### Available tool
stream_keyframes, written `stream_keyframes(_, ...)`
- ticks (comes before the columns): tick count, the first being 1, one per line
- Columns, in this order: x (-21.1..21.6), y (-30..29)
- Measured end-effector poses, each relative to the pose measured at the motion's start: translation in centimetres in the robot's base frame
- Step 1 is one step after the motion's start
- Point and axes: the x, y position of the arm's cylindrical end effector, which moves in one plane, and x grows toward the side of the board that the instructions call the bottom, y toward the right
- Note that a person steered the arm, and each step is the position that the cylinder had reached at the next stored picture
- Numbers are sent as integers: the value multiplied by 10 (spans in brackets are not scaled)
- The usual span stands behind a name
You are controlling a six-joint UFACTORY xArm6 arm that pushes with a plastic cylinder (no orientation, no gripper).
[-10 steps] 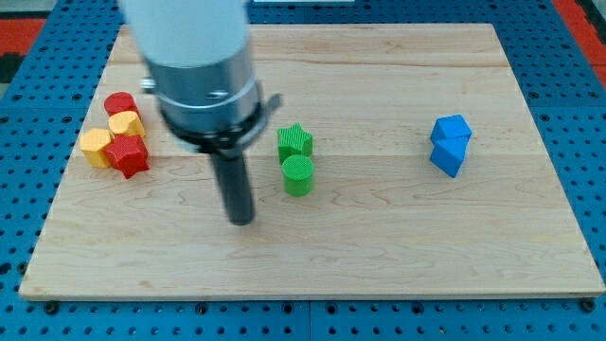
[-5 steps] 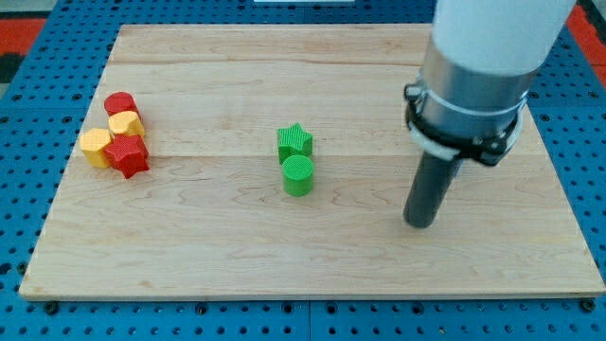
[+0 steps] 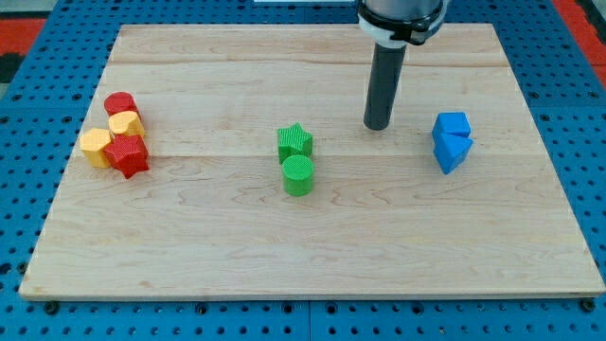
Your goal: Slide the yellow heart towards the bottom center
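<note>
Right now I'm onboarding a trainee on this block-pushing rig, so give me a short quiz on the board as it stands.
1. True or false: my tip touches no block.
2. Which blocks lie toward the view's right of my tip? A) two blue plastic blocks B) two red blocks C) two green blocks
3. Fill in: the green ridged star sits just toward the view's ___ of the green ridged cylinder.

Key: 1 true; 2 A; 3 top.

Green star (image 3: 295, 141) touching green cylinder (image 3: 298, 175) — mid-board.
</note>
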Motion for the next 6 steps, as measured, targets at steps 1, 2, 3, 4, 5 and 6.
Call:
stream_keyframes(1, 11, 6)
stream_keyframes(2, 15, -42)
stream_keyframes(3, 18, -119)
stream_keyframes(4, 84, -186)
stream_keyframes(5, 144, -249)
stream_keyframes(6, 138, -234)
